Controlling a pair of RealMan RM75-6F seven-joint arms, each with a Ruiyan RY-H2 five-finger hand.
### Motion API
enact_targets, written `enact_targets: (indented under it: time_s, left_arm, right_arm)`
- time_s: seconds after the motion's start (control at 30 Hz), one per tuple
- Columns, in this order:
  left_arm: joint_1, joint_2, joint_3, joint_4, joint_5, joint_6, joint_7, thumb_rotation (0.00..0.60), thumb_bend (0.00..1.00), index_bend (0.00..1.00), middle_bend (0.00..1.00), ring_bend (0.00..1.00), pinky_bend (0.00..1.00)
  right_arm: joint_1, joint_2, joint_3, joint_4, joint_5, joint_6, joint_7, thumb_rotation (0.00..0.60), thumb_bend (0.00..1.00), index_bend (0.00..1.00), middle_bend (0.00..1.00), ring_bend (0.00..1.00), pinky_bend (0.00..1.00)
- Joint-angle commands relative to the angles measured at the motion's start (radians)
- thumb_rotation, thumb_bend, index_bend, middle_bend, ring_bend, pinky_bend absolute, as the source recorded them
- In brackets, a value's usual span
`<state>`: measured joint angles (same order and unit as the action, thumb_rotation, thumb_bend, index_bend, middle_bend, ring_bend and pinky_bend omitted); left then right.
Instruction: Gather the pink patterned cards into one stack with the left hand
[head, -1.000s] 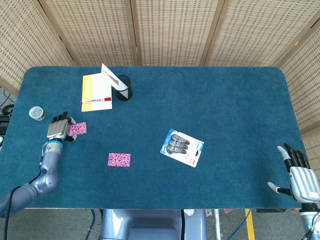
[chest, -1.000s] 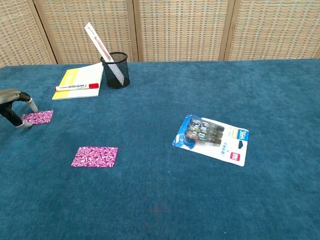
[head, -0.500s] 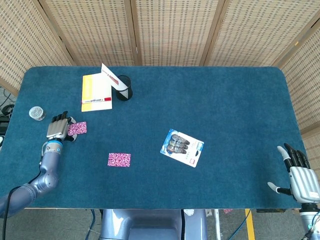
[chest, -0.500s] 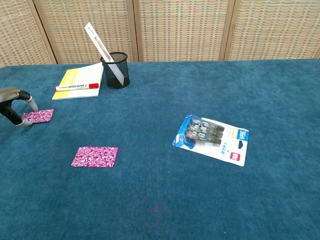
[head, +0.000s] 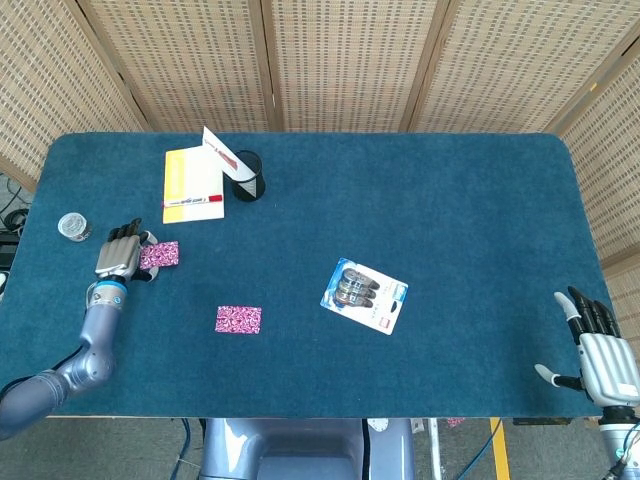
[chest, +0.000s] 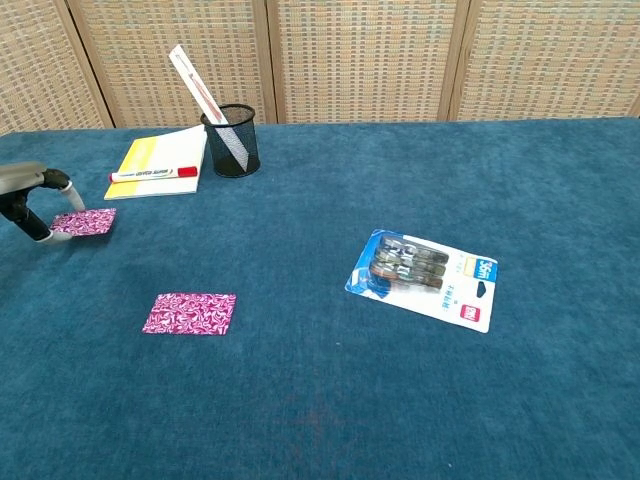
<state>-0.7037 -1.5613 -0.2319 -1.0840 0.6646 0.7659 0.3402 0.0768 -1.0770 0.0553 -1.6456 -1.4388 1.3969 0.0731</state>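
Observation:
Two pink patterned cards are in view. My left hand (head: 118, 257) at the table's left side pinches the left edge of one pink card (head: 161, 254), which sits a little above the cloth in the chest view (chest: 86, 221), with the left hand (chest: 30, 195) beside it. The second pink card (head: 238, 319) lies flat on the blue table, nearer the front and to the right (chest: 189, 313). My right hand (head: 600, 352) rests at the front right corner, fingers spread and holding nothing.
A yellow notepad (head: 190, 185) with a red marker (chest: 153, 173) lies at the back left, next to a black mesh pen cup (chest: 232, 141) holding a ruler. A pack of correction tapes lies mid-table. A small round tin (head: 73, 226) sits near the left edge.
My left hand has shifted slightly right and away with the card; the card has risen off the cloth. The second card and the right hand have not moved.

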Motion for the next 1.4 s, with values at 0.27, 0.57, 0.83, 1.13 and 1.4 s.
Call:
enact_targets:
  time_s: [0.27, 0.57, 0.83, 1.13, 1.4]
  left_arm:
    - [0.006, 0.061, 0.023, -0.195, 0.057, 0.075, 0.034, 0.600, 0.34, 0.51, 0.00, 0.00, 0.00]
    - [0.003, 0.076, 0.061, -0.364, 0.086, 0.137, 0.093, 0.600, 0.33, 0.51, 0.00, 0.00, 0.00]
    - [-0.017, 0.038, 0.094, -0.466, 0.092, 0.174, 0.156, 0.600, 0.33, 0.51, 0.00, 0.00, 0.00]
    - [-0.029, 0.015, 0.139, -0.575, 0.052, 0.227, 0.240, 0.600, 0.32, 0.51, 0.00, 0.00, 0.00]
    - [-0.032, 0.004, 0.150, -0.583, 0.014, 0.265, 0.272, 0.600, 0.32, 0.51, 0.00, 0.00, 0.00]
  right_arm:
    - [0.000, 0.000, 0.000, 0.000, 0.000, 0.000, 0.000, 0.600, 0.13, 0.02, 0.00, 0.00, 0.00]
    - [0.001, 0.002, -0.001, 0.001, -0.001, -0.002, 0.004, 0.600, 0.13, 0.02, 0.00, 0.00, 0.00]
    - [0.000, 0.003, -0.001, 0.000, -0.001, -0.002, 0.008, 0.600, 0.13, 0.01, 0.00, 0.00, 0.00]
    - [0.001, 0.005, -0.002, 0.002, -0.004, -0.003, 0.018, 0.600, 0.13, 0.01, 0.00, 0.00, 0.00]
    - [0.001, 0.005, -0.003, 0.003, -0.005, -0.003, 0.019, 0.600, 0.13, 0.01, 0.00, 0.00, 0.00]
